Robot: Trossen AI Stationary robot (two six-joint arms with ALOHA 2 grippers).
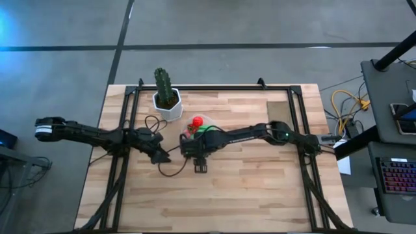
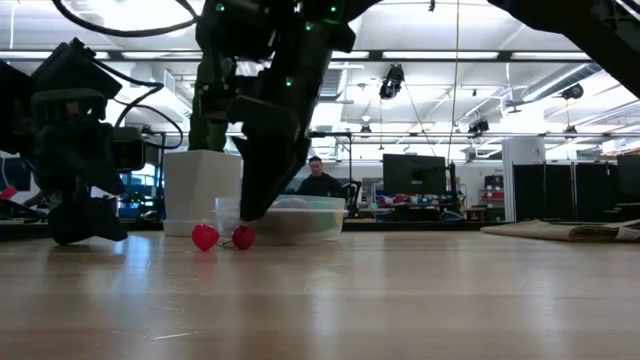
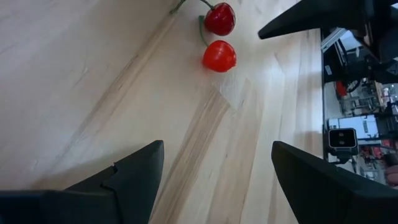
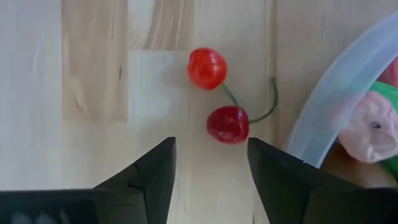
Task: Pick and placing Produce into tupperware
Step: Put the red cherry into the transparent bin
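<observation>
A pair of red toy cherries (image 4: 227, 124) joined by green stems lies on the wooden table, just beside the clear tupperware (image 4: 336, 106). The tupperware (image 2: 300, 218) holds pink (image 4: 373, 130), green and red pieces (image 1: 197, 122). My right gripper (image 4: 211, 146) is open and points down over the cherries, its fingers (image 2: 255, 195) just above them without touching. My left gripper (image 3: 217, 149) is open and low over the table to their left (image 1: 164, 156), facing the cherries (image 3: 219, 56).
A cactus in a white pot (image 1: 168, 104) stands at the far side, just left of the tupperware. A brown flat piece (image 1: 278, 112) lies far right. A black cable (image 1: 156, 123) loops across the table by the left arm. Bare wood lies along the near side (image 1: 214, 201).
</observation>
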